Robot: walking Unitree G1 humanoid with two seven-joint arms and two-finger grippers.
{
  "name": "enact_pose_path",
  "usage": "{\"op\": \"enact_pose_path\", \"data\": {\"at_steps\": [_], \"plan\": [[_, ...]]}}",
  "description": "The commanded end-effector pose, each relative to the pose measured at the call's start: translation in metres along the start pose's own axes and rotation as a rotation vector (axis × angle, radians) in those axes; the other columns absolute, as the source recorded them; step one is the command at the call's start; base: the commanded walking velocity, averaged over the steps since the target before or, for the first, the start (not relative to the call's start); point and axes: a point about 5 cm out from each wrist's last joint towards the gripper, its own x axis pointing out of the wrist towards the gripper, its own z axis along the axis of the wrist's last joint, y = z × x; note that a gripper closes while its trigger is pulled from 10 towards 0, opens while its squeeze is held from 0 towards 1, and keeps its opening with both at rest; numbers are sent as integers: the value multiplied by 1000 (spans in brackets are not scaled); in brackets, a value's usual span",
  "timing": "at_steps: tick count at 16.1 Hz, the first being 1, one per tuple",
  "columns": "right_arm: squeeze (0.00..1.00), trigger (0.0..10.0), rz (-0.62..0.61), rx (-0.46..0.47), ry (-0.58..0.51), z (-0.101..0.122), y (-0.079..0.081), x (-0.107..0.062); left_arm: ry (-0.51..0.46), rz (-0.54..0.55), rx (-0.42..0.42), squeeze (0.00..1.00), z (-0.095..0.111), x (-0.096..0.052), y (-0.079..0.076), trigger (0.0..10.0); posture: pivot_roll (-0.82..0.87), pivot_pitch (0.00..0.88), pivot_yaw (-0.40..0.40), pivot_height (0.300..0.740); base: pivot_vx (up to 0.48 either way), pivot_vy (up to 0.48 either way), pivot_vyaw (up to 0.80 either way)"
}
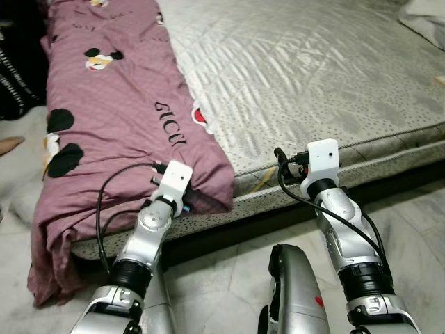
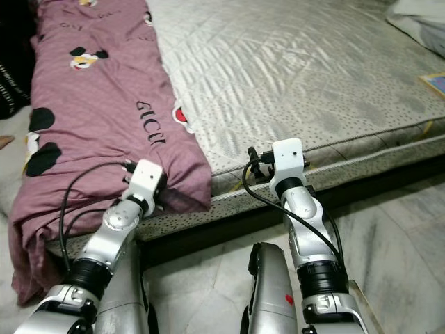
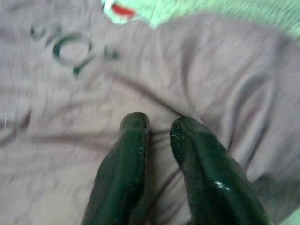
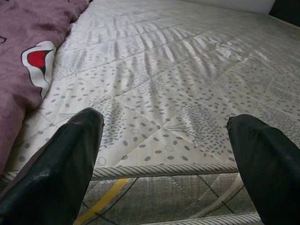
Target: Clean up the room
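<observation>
Both silver arms reach toward the mattress (image 1: 313,76) edge, the mauve printed quilt (image 1: 111,104) lying at ten o'clock; left gripper (image 3: 159,126) jaws nearly together, over quilt fabric; right gripper (image 4: 164,122) jaws wide apart above the mattress border.

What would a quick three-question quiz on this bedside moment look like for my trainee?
1. True or false: the left gripper has its fingers close together over the purple blanket.
2. The right gripper is: A) shut on the blanket B) open at the edge of the mattress C) resting on the floor.
3. Fill in: the blanket lies along the robot's ____ side of the mattress.

Key: 1 true; 2 B; 3 left.
</observation>
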Motion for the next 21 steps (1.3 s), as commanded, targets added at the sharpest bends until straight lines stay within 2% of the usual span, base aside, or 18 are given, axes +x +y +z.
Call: {"op": "enact_pose_path", "data": {"at_steps": [1, 2, 4, 6, 7, 8, 9, 11, 12, 15, 16, 19, 20, 21], "plan": [[0, 10000, -10, 3, -5, 1, 1, 3, -31, -63, 46, 1000, 7, -2, -5, 10000, -6, 70, -27, 499, 0, 0, 0], [0, 10000, -10, 4, -5, 1, 1, 3, -46, -65, 54, 1000, 11, -3, -4, 10000, 0, 69, -29, 499, 0, 0, 0], [0, 10000, -14, 5, -10, 2, 0, 4, -201, -43, 113, 1000, 38, -9, 1, 10000, 0, 69, -29, 499, 0, 0, 0], [0, 10000, -17, 5, -11, 2, 0, 4, -274, 46, 102, 1000, 51, -12, 11, 10000, 0, 69, -29, 499, 0, 0, 0], [0, 10000, -17, 5, -12, 2, 0, 4, -250, 81, 67, 1000, 49, -10, 17, 10000, 0, 72, -27, 499, 0, 0, 0], [0, 10000, -17, 7, -14, 2, 1, 4, -95, 122, -10, 1000, 26, -1, 28, 10000, -4, 72, -27, 499, 0, 0, 0], [0, 10000, -17, 7, -14, 2, 1, 4, -50, 103, -28, 1000, 19, 1, 27, 10000, -7, 72, -27, 499, 0, 0, 0], [0, 10000, -18, 7, -17, 3, 1, 4, 78, 32, -73, 1000, 2, 6, 21, 10000, -12, 70, -25, 499, 0, 0, 0], [0, 10000, -22, 6, -20, 4, 0, 5, 149, -47, -67, 1000, -8, 8, 12, 10000, -16, 68, -20, 499, 0, 0, 0], [0, 10000, -25, 13, -27, 5, 2, 5, 199, -162, -31, 1000, -13, 12, -3, 10000, -19, 60, -15, 499, 0, 0, 0], [0, 10000, -24, 15, -29, 5, 3, 5, 190, -175, -18, 1000, -11, 13, -5, 10000, -17, 56, -14, 499, 0, 0, 0], [0, 10000, -20, 27, -41, 7, 7, 7, 66, -122, 82, 1000, 9, 13, 2, 10000, -3, 43, -11, 499, 0, 0, 0], [0, 10000, -18, 34, -46, 8, 9, 10, -62, -11, 163, 1000, 24, 9, 14, 10000, 1, 39, -10, 499, 0, 0, 0], [0, 10000, -16, 36, -50, 9, 10, 11, -126, 15, 195, 1000, 32, 5, 16, 10000, 6, 33, -10, 499, 0, 0, 0]]}}
